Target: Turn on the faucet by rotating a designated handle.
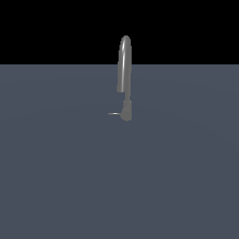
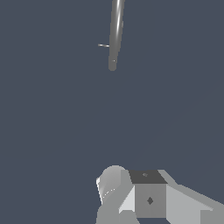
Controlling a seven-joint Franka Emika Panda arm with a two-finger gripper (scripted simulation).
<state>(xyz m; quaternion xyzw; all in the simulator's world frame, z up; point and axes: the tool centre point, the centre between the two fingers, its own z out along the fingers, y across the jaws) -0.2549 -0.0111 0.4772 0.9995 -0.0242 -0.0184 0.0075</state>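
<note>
In the exterior view, the tall, slim grey metallic faucet with its high arched gooseneck spout (image 1: 124, 70) stands alone on the flat blue-grey floor surface (image 1: 56, 177), a little above the middle of the picture, with its thicker short cylindrical base at the foot. The short, thin grey rod-like handle (image 1: 114, 113) sticks out sideways from that base toward the exterior view's left, lying roughly level and just above the floor. No arm or gripper shows in this view, so the reach toward the faucet has apparently not yet brought the robot near it.

In the wrist view, the faucet (image 2: 115, 30) appears far off, and the handle (image 2: 103, 45) shows as 1 thin light sliver jutting from its side. Near the camera, pale grey blocky parts of the robot's own body (image 2: 148, 197) fill the lower edge; no fingertips are visible, so whether the gripper's fingers are apart or together cannot be told.

The step in hand is judged to be the approach. To do it well, the arm should close the wide gap and come in low on the side where the handle projects, aiming at the rod's free end rather than the spout. Contact near the tip would give the most leverage, and the push should follow an arc around the base so the thin rod does not slip off.
</note>
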